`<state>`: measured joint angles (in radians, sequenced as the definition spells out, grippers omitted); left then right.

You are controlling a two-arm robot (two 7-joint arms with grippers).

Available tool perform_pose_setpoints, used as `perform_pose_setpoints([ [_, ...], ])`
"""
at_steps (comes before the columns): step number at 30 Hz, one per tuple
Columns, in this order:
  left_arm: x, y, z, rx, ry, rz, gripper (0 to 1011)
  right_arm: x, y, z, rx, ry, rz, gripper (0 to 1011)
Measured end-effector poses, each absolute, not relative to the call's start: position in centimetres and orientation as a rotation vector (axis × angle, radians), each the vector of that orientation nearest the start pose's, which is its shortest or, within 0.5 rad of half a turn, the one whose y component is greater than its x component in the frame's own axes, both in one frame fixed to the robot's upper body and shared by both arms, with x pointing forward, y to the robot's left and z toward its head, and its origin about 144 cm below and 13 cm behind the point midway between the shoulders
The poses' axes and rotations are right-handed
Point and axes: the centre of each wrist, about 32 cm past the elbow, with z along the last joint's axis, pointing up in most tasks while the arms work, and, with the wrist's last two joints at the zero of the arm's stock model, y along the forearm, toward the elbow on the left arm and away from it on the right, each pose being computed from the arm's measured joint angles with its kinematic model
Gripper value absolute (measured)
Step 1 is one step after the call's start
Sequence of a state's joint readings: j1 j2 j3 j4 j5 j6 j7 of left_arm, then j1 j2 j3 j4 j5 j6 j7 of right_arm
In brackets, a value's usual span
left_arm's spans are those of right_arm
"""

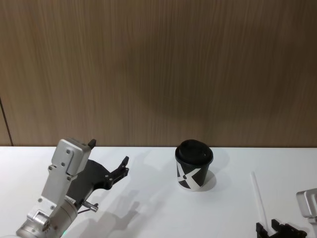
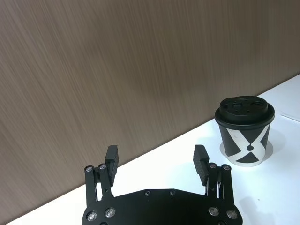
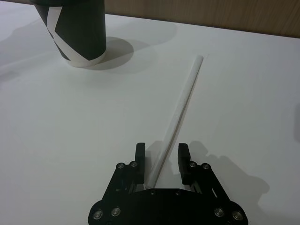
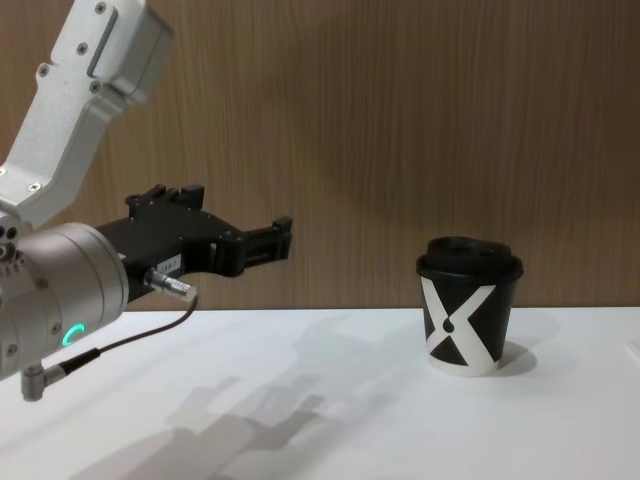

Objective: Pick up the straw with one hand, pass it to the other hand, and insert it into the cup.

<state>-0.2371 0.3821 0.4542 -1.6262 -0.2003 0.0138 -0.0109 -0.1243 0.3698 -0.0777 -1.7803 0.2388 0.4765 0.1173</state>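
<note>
The right gripper (image 3: 162,152) sits low over the table (image 1: 148,208), to the right of the cup (image 1: 194,166) and nearer the robot. Its 2 fingers (image 3: 140,151) stand a narrow way apart with the near end of the straw (image 3: 185,101) between them, and they do not look closed on it. The straw lies flat on the table, its far end pointing past the cup's right side and well apart from it. The left gripper (image 2: 156,154) hangs above the table to the left of the cup, spread wide and holding nothing. The cup stands upright with its lid on. As I judge it, 0 of the 3 steps is finished: the pick-up is only lined up, and the handover and the insertion remain.
</note>
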Motion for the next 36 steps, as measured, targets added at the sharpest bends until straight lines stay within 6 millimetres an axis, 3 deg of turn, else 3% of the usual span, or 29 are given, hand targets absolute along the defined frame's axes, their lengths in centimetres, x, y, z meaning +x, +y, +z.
perform_pose_setpoints([
  [36,49.2,19.84,120.44,0.061,-0.268,1.124,1003,42.2,-28.87,117.22,-0.419,0.237,-1.314,187],
])
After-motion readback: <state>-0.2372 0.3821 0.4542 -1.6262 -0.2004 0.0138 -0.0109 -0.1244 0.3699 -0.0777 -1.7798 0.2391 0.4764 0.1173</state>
